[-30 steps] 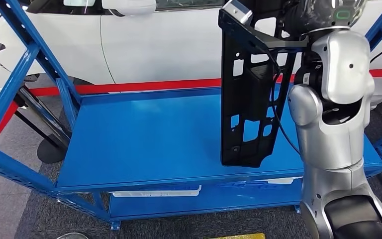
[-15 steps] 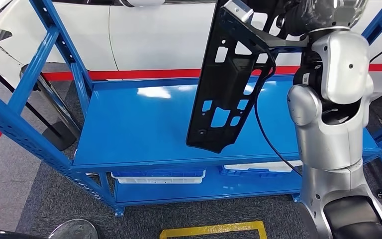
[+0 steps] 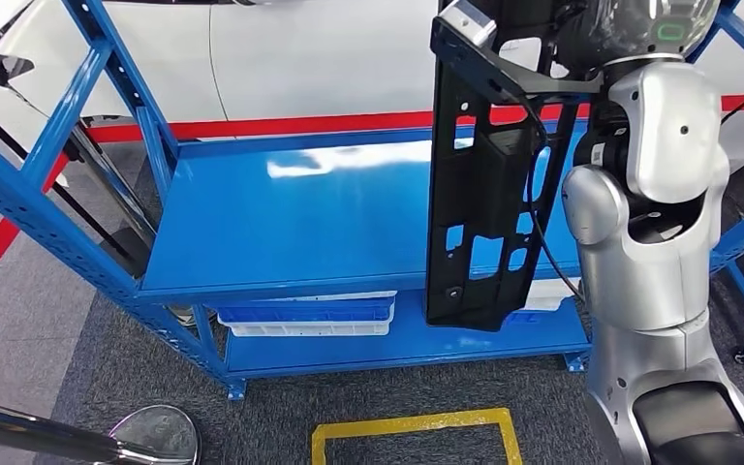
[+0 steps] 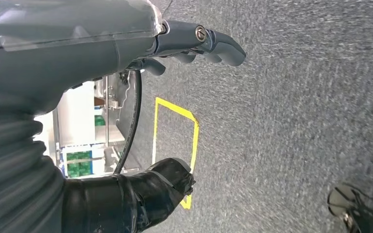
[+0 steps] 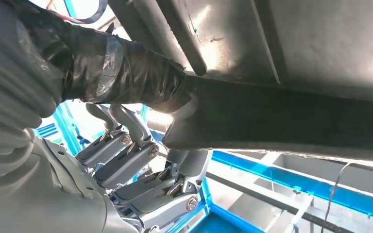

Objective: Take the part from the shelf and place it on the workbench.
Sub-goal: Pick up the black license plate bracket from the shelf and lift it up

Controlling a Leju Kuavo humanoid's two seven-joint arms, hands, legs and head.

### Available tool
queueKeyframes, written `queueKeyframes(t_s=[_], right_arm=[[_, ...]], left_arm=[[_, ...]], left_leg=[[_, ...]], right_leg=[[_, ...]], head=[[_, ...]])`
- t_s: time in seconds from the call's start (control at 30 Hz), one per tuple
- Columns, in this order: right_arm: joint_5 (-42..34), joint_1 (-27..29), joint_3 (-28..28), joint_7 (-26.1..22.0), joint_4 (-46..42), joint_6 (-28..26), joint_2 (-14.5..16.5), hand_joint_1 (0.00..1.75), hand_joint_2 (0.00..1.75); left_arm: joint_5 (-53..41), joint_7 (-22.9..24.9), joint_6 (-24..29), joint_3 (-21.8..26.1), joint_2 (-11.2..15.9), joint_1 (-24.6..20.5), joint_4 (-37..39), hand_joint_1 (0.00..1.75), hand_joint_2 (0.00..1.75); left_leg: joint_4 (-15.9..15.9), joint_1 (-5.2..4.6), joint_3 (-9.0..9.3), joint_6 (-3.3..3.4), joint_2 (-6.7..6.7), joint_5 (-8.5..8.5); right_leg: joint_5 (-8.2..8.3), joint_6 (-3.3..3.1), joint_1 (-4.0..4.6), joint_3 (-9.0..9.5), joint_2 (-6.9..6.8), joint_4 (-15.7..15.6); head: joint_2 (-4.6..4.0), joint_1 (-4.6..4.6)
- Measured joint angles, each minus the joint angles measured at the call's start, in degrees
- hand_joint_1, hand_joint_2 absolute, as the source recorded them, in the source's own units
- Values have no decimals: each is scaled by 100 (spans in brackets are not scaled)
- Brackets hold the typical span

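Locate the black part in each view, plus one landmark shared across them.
Head view: black part hangs upright right of centre, in front of the blue shelf, top end at the right hand.
Right wrist view: black part crosses the middle as a dark band, pinched by the hand's taped thumb.
Left wrist view: not in it.
Shared landmark: yellow floor marking, head and left wrist views.
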Motion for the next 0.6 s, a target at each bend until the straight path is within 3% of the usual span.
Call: queueKeyframes(t_s=[0.07, 0.1, 0.17, 0.23, 0.3, 0.33, 0.37, 0.4, 0.43, 0.5, 0.57, 0.6], right_arm=[[-1, 1, 1, 3, -14, -4, -4, 175, 175], [-1, 4, 2, 4, -18, -4, -6, 175, 175], [-2, 13, 5, 4, -17, -3, -13, 175, 175], [-2, 15, 7, 9, -17, 0, -35, 175, 175], [-2, 23, 9, 17, -17, 3, -54, 175, 175], [-2, 33, 12, 20, -17, 4, -61, 175, 175], [-2, 45, 15, 24, -17, 5, -69, 175, 175], [-2, 55, 17, 26, -17, 6, -77, 175, 175], [-2, 60, 19, 28, -17, 7, -84, 175, 175], [-2, 57, 21, 26, -19, 7, -87, 175, 175], [-2, 57, 25, 14, -27, 8, -87, 175, 175], [-2, 59, 27, 7, -30, 10, -89, 175, 175]], left_arm=[[3, -8, -8, -13, 3, 1, -20, 0, 175], [5, -9, -10, -17, 4, 3, -27, 0, 175], [9, -10, -13, -23, 3, 12, -32, 0, 175], [9, -9, -17, -31, -2, 16, -35, 0, 175], [9, -11, -22, -38, -5, 14, -35, 0, 175], [10, -14, -24, -41, -6, 16, -35, 0, 175], [11, -18, -25, -47, -7, 16, -35, 0, 175], [14, -22, -26, -59, -7, 18, -35, 0, 175], [16, -25, -27, -76, -9, 20, -35, 0, 175], [21, -31, -29, -110, -13, 25, -37, 0, 175], [36, -42, -31, -129, -19, 27, -40, 0, 175], [46, -48, -32, -134, -21, 31, -42, 0, 175]], left_leg=[[-597, -33, 386, 56, -17, -17], [-713, -53, 440, 78, -22, -42], [-802, -44, 410, 142, -7, 67], [-884, -14, 336, 237, 30, 207], [-887, -6, 205, 292, 53, 312], [-868, -5, 127, 299, 58, 356], [-843, -4, 46, 295, 61, 400], [-808, -1, -38, 288, 62, 438], [-766, 5, -120, 275, 62, 470], [-667, 16, -278, 226, 60, 524], [-587, 13, -384, 155, 54, 585], [-576, 6, -411, 116, 50, 627]], right_leg=[[68, 64, -2, -57, -4, 18], [111, 100, -6, -70, -9, 3], [166, 168, -11, -86, -5, -42], [-101, 210, -11, -185, 9, 148], [-651, 242, -22, -383, 13, 793], [-848, 262, -28, -468, 13, 1164], [-929, 284, -39, -499, 12, 1445], [-880, 304, -55, -449, 11, 1555], [-734, 322, -75, -300, 10, 1454], [-512, 355, -106, 198, 6, 807], [-553, 329, -86, 556, 18, 218], [-607, 296, -60, 595, 26, 114]], head=[[1, 1], [1, 1], [0, 2], [1, 5], [1, 8], [1, 7], [0, 8], [0, 8], [0, 7], [0, 7], [1, 4], [1, 3]])
